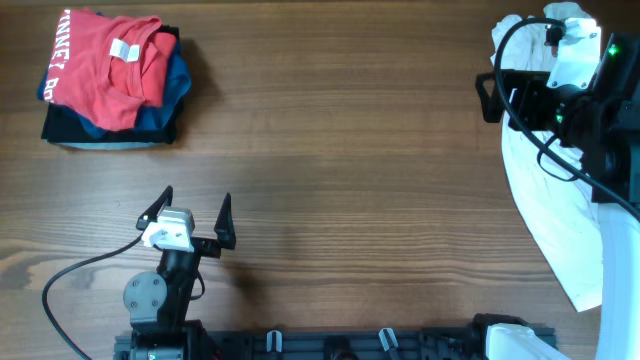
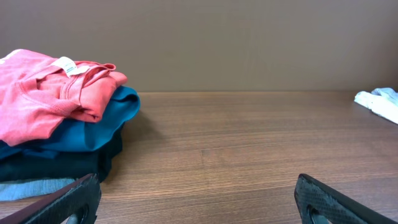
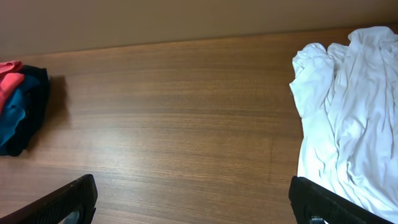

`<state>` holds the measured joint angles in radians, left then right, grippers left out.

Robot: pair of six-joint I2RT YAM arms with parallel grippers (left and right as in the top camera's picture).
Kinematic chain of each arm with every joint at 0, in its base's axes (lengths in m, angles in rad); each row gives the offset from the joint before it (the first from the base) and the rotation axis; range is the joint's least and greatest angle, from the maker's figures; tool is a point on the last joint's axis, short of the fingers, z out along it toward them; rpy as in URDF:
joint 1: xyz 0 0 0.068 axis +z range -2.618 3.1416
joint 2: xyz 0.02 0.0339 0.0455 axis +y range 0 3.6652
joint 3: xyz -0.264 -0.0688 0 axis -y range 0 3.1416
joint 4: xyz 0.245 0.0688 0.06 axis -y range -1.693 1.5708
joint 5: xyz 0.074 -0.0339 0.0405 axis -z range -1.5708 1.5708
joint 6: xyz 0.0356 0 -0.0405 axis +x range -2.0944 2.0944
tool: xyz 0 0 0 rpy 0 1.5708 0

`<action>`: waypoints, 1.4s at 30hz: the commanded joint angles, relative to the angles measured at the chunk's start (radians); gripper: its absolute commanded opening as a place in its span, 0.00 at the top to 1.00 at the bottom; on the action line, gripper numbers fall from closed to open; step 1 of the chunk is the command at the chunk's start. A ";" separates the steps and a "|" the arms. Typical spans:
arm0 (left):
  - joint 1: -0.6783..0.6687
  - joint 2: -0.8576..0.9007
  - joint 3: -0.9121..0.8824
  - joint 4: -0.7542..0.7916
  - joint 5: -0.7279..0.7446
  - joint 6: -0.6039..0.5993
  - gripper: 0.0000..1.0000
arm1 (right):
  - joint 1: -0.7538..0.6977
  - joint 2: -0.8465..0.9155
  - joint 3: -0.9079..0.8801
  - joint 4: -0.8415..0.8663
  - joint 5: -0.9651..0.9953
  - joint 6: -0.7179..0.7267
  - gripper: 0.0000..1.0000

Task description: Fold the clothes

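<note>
A stack of folded clothes [image 1: 110, 75] lies at the far left of the table, a red shirt [image 2: 43, 90] on top of blue, black and pale blue ones. A crumpled white garment [image 1: 555, 215] lies unfolded along the right edge, partly hidden under my right arm; it fills the right side of the right wrist view [image 3: 348, 112]. My left gripper [image 1: 192, 215] is open and empty near the front left, facing the stack. My right gripper [image 1: 488, 97] is open and empty at the far right, beside the white garment's top end.
Bare wooden table [image 1: 350, 150] spans between the stack and the white garment. The stack shows small at the left of the right wrist view [image 3: 18, 106]. The white garment's tip shows at the right of the left wrist view [image 2: 379, 102]. A black cable [image 1: 80, 270] trails from the left arm.
</note>
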<state>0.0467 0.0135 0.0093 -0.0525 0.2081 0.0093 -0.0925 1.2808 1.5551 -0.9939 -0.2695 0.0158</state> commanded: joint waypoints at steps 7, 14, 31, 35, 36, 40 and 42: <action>-0.006 -0.008 -0.003 -0.005 0.012 0.005 0.00 | 0.008 0.006 0.015 0.002 -0.016 -0.015 0.01; -0.006 -0.008 -0.003 -0.005 0.012 0.005 0.00 | 0.008 0.006 0.015 0.002 -0.016 -0.015 0.00; -0.006 -0.008 -0.003 -0.005 0.012 0.005 0.00 | 0.008 0.047 0.007 -0.001 -0.016 -0.015 0.00; -0.006 -0.008 -0.004 -0.005 0.012 0.005 0.00 | 0.008 0.063 0.007 0.002 0.003 -0.015 0.01; -0.006 -0.008 -0.003 -0.005 0.012 0.005 0.00 | 0.011 0.060 0.007 0.007 0.036 -0.016 0.01; -0.006 -0.008 -0.003 -0.005 0.012 0.005 0.00 | 0.082 0.008 0.007 0.006 0.079 -0.016 0.01; -0.006 -0.008 -0.003 -0.005 0.012 0.005 0.00 | 0.152 -0.024 0.007 0.006 0.081 -0.016 0.00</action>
<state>0.0467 0.0139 0.0093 -0.0525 0.2081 0.0093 -0.0254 1.3235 1.5551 -0.9932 -0.2138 0.0128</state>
